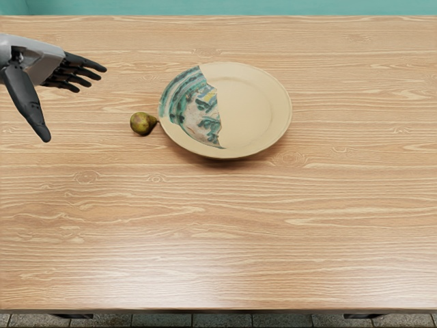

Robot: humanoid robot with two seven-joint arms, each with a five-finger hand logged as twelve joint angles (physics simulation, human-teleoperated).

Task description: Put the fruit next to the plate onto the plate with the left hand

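- Wood-grain table [218,232] fills the view, and near its far side stands the cream plate [256,106], with a green and teal pattern covering part of its left half.
- The fruit is a small yellow-green pear [143,123]. It lies on the bare wood just beside the plate's left rim, so close that I cannot tell whether it touches the rim.
- Nothing lies on the plate, so the placing is not yet done.
- My left hand [54,70] hangs at the picture's upper left, well apart from the pear, further left and toward the far edge of the table.
- Its dark fingers [85,69] are stretched out and lightly spread toward the plate, the thumb [29,102] points down toward the table, and I hold nothing.
- My right arm does not show.
- By my reckoning the task is at its very start: no reach completed, no grasp, no lift.
- What is left is nearly everything: bring the hand over the pear, close around it, raise it over the rim, and set it down on the plate.
- The carry should be short, since pear and plate sit side by side. The reach to the pear looks the longer part.
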